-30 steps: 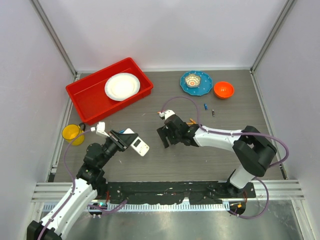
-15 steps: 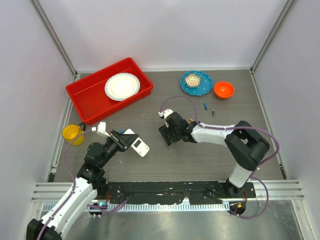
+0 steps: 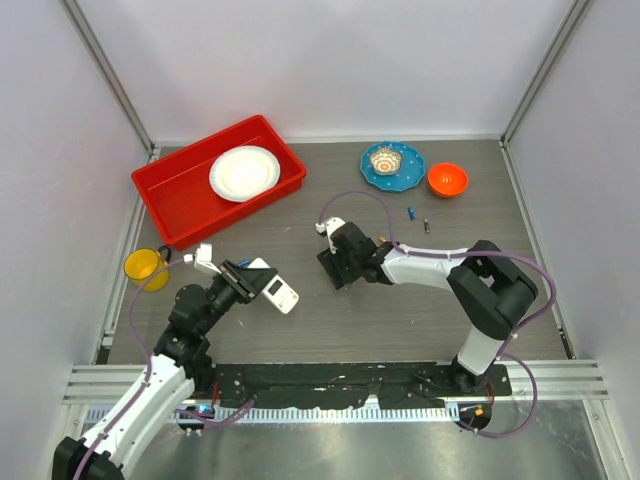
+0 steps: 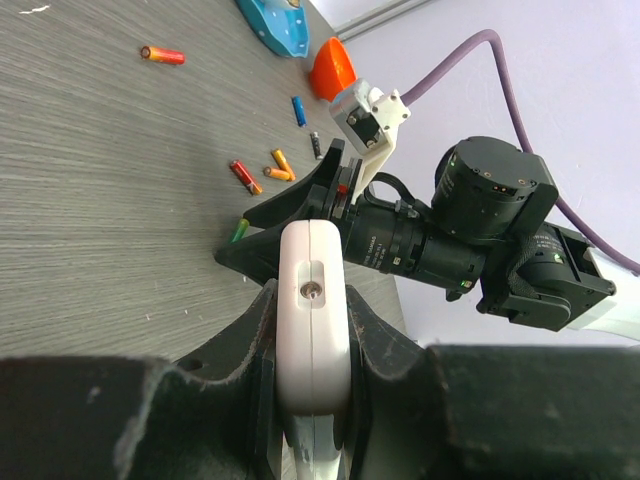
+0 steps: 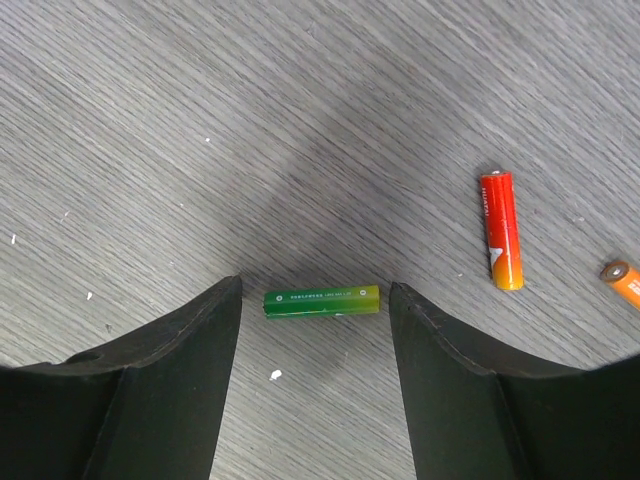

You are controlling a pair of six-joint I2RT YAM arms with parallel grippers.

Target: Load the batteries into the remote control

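My left gripper (image 3: 250,281) is shut on the remote control (image 3: 274,291), a flat white handset held edge-on between the pads (image 4: 313,310), above the table. My right gripper (image 3: 335,268) is low over the table to its right, open. A green battery (image 5: 322,300) lies on the wood, lengthwise across the gap between the right gripper's fingertips (image 5: 315,292); small gaps show at both ends. A red-orange battery (image 5: 501,230) and another orange one (image 5: 622,280) lie to the right. Blue (image 3: 411,213) and dark (image 3: 426,225) batteries lie farther back.
A red tray (image 3: 180,195) holding a white plate (image 3: 244,172) stands at the back left. A yellow cup (image 3: 145,266) is near the left edge. A blue plate (image 3: 405,175) with a small bowl and an orange bowl (image 3: 447,179) sit at the back right.
My right gripper has shifted a little left and back over the green battery, and its jaws have narrowed. The left arm and remote have not moved.
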